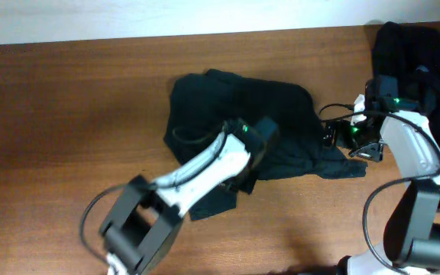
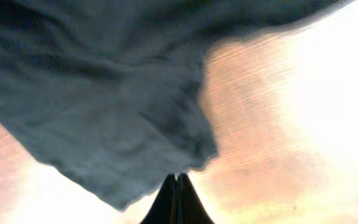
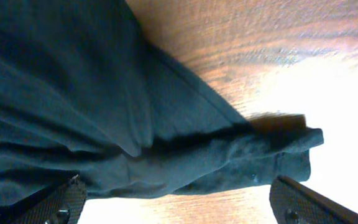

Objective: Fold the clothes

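Note:
A black T-shirt [image 1: 228, 103] lies crumpled in the middle of the table. My left gripper [image 1: 262, 137] is over its lower left part. In the left wrist view the left gripper [image 2: 177, 182] is shut, tips pressed together right at a hem of the dark cloth [image 2: 104, 106]; no cloth shows between them. My right gripper [image 1: 331, 136] is at the shirt's right edge. Seen from the right wrist, the right gripper [image 3: 182, 205] is open, and a bunched fold of the shirt [image 3: 229, 158] lies just ahead of its two fingers [image 3: 61, 202], with bare table between them.
More black clothes [image 1: 422, 61] are heaped at the table's far right corner, behind the right arm. The wooden table [image 1: 67, 114] stretches bare to the left. Its far edge meets a white wall [image 1: 128, 19].

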Robot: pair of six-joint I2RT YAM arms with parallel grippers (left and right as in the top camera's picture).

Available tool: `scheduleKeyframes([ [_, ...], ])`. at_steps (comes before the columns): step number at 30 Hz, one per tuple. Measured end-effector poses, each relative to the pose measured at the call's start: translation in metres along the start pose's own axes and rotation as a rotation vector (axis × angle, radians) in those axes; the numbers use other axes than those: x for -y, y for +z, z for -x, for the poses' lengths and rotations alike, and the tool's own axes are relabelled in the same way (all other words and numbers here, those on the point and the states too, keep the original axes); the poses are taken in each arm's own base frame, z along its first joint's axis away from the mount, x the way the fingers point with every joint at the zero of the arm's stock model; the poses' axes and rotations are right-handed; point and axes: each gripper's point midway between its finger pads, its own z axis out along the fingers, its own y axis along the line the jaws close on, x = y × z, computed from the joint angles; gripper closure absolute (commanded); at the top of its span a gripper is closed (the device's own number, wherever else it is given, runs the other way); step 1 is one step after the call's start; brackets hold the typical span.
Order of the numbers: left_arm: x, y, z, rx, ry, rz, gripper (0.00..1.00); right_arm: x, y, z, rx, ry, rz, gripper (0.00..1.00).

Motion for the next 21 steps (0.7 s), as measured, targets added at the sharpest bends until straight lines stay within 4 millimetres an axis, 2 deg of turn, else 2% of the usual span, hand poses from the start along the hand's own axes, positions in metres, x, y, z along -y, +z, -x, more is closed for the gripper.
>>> scheduleKeyframes([
  [4,0.009,-0.028,-0.012,0.159,0.035,-0.066,0.99,0.002,0.007,-0.006,-0.032,0.003,-0.004,0.02],
  [6,0.007,-0.042,-0.018,0.237,0.036,-0.098,0.99,0.002,0.008,-0.007,-0.035,0.004,-0.004,0.01],
  [8,0.004,-0.048,-0.024,0.283,0.034,-0.118,0.99,0.002,0.008,-0.008,-0.038,0.004,-0.004,0.01],
  [10,0.004,-0.042,-0.025,0.313,0.032,-0.130,0.99,0.002,0.009,-0.010,-0.044,0.005,-0.005,0.01],
  [15,0.003,-0.001,-0.030,0.302,0.031,-0.126,0.99,0.003,0.009,-0.015,-0.064,0.006,-0.007,0.01],
  [21,-0.007,0.008,-0.027,0.326,-0.066,-0.085,0.99,0.003,0.009,-0.018,-0.075,0.006,-0.008,0.02],
])
